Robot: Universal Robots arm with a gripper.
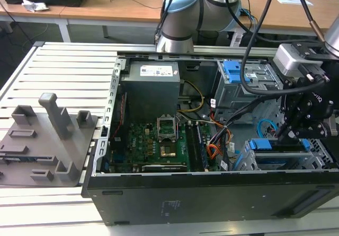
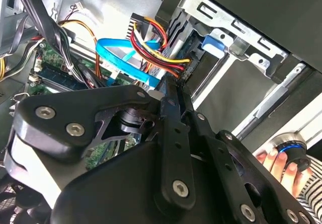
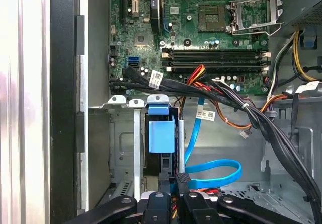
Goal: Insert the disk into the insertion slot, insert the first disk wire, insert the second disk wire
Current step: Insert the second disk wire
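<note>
The disk (image 1: 279,145), edged by its bright blue caddy (image 3: 161,135), sits inside the insertion slot (image 1: 247,160) of the silver perforated cage at the case's corner on the exterior view's right. My gripper (image 1: 290,135) hangs right over the disk's end. In both wrist views its black fingers (image 3: 164,179) stand close together at the black plug of a flat blue wire (image 3: 216,167), apparently shut on it. A bundle of red, yellow and black wires (image 2: 157,47) runs to the disk's end beside the blue wire (image 2: 119,59).
The open case holds a green motherboard (image 1: 153,140), a grey power supply (image 1: 153,85) and a larger cage with a blue clip (image 1: 233,69). Thick black cable bundles (image 3: 236,103) cross near the cage. A person's hand (image 2: 274,159) rests on a round knob. Grey fixtures (image 1: 47,135) stand left.
</note>
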